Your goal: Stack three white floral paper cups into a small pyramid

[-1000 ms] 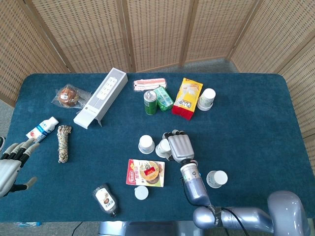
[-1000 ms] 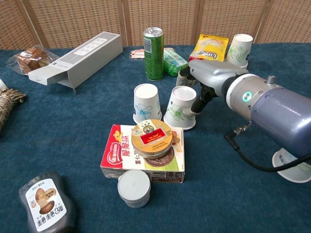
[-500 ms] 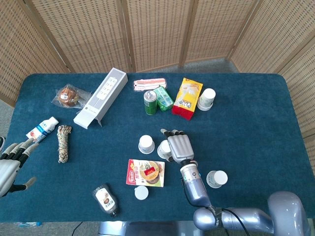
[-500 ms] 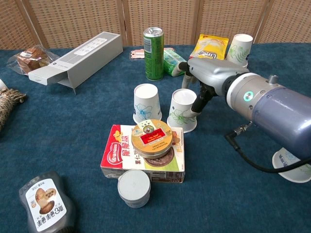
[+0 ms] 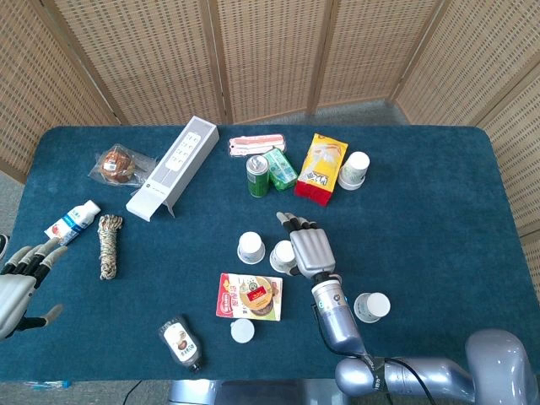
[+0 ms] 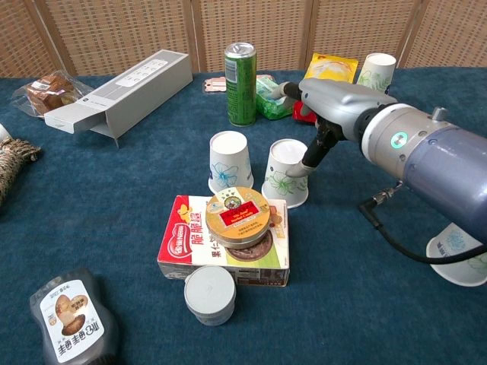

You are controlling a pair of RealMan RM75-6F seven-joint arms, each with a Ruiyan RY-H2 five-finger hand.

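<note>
I see a bench (image 5: 439, 211) under a dark blue cloth. At its far side lie a long grey box (image 5: 173, 168), a wrapped bun (image 5: 118, 164), a green can (image 5: 256, 175), a yellow snack bag (image 5: 321, 169) and a paper cup (image 5: 354, 170). Two upside-down paper cups (image 6: 230, 160) stand side by side mid-bench, just behind a red packet (image 6: 224, 255) with a round tin on it. Near me sit a small grey lid (image 6: 209, 294), a dark bottle (image 5: 181, 342) and another cup (image 5: 371, 307). A rope bundle (image 5: 109, 245) and small white bottle lie at the left.
</note>
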